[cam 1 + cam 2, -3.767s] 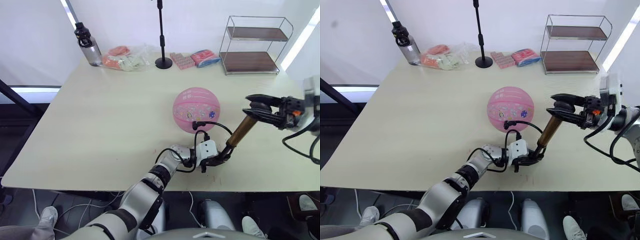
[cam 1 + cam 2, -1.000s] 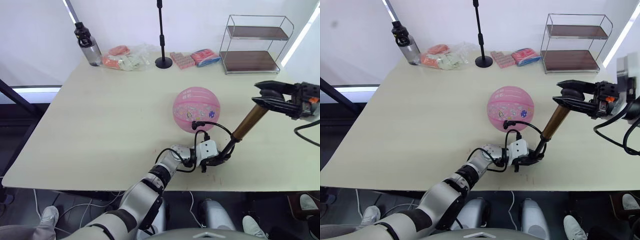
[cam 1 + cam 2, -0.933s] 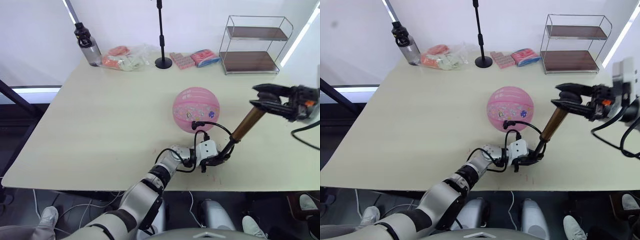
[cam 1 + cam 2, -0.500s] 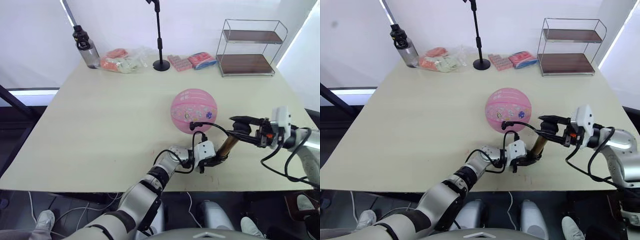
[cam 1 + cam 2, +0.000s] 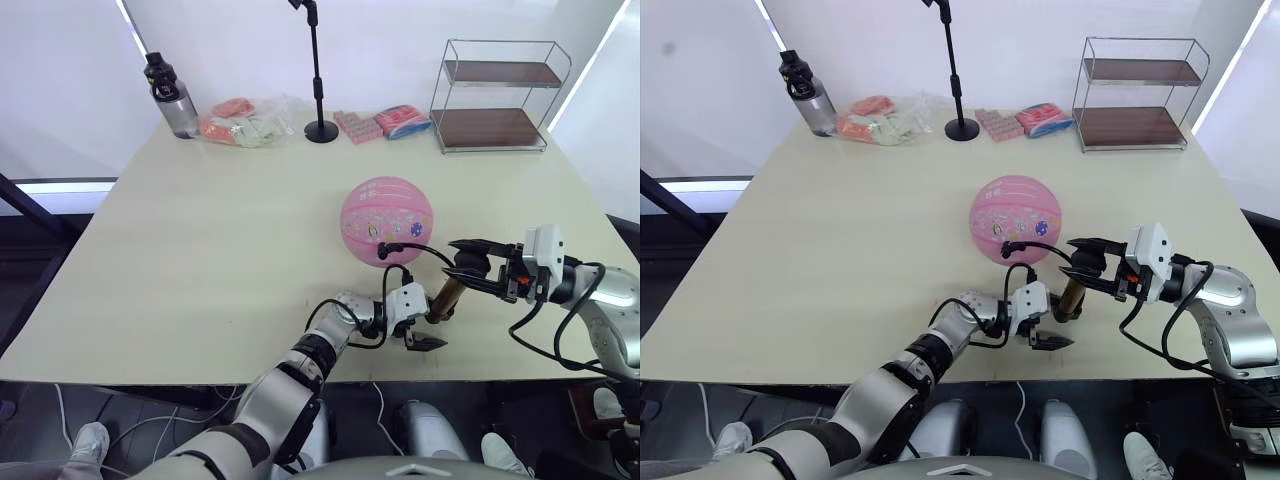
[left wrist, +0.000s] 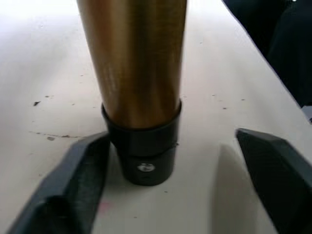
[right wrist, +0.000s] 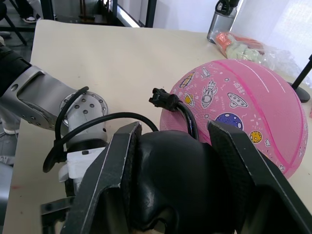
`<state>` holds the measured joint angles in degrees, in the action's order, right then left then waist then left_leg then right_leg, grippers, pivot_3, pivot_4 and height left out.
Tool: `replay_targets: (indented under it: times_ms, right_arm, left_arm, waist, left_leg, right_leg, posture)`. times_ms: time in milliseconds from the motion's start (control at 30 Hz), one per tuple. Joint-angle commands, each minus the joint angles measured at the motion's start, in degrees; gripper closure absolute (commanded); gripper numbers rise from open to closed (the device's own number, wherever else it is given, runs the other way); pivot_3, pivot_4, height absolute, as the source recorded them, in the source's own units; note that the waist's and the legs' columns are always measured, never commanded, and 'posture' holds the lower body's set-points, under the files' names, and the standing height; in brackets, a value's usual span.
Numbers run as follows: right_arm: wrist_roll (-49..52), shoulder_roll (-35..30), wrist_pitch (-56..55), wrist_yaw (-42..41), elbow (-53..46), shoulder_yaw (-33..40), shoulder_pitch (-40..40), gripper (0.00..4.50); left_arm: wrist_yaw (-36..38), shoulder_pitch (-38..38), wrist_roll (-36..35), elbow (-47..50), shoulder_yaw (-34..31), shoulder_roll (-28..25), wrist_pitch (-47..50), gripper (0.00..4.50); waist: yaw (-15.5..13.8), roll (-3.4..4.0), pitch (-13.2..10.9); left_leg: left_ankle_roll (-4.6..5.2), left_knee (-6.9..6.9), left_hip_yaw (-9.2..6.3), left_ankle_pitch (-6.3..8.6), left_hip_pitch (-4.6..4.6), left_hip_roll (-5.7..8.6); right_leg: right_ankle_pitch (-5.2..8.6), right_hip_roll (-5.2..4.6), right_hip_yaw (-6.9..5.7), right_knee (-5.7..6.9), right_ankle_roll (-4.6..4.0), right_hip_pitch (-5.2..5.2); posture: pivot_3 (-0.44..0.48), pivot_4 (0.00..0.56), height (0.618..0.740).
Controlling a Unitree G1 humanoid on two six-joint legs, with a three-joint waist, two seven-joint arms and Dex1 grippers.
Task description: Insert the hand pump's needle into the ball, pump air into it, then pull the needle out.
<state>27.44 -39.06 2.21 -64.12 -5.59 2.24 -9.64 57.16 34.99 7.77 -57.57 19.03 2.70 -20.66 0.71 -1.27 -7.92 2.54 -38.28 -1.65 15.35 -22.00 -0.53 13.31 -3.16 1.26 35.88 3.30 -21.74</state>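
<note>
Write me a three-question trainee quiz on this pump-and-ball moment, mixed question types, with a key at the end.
1. True or false: the ball rests on the table.
2. Which gripper is closed on the T-handle of the hand pump? A) left gripper B) right gripper C) neither
3. Fill in: the left gripper's fingers stand ____ on either side of the pump's black foot.

Key: 1 true; 2 B; 3 open.

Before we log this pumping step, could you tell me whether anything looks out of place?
The hand pump stands upright on the table, and the left end effector sits open around its foot rather than clamping it.
</note>
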Motion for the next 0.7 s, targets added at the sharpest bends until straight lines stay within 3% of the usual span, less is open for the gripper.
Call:
replay_targets:
  times_ms: [33, 400, 700]
  right_arm:
    - [-3.4, -0.4, 1.3, 0.6, 2.9, -1.5, 1.8, 2.75]
    - [-3.2, -0.5, 2.8, 2.6, -0.1, -1.2, 1.6, 2.75]
    - [-3.1, -1.4, 2.9, 3.0, -3.0, 0.1, 1.4, 2.75]
  left_arm:
    - [2.7, -2.6, -3.0, 8.5, -1.2, -2.1, 2.2, 0.11]
    - [10.1, -15.7, -15.2, 40.7, -4.3, -15.2, 11.7, 0.11]
    - [14.2, -20.6, -26.3, 57.0, -10.9, -26.5, 19.4, 0.11]
  waist:
    - [0.0, 0.11, -0.1]
    - [-0.1, 0.4, -0.4]
    - [-0.1, 0.52, -0.4]
  left_leg:
    - [0.0, 0.01, 0.0, 0.0, -0.01, -0.01]
    - [-0.03, 0.05, 0.03, 0.02, -0.2, 0.04]
    - [-0.06, 0.1, 0.07, -0.01, -0.94, 0.03]
  right_leg:
    - [0.0, 0.0, 0.0, 0.0, -0.01, -0.01]
    - [-0.01, -0.89, 0.18, -0.08, -0.03, -0.14]
    - [-0.01, -0.99, 0.17, -0.1, -0.05, -0.87]
  posture:
    - [0.0, 0.15, 0.74]
    - [0.0, 0.15, 0.74]
    - [0.0, 0.15, 0.74]
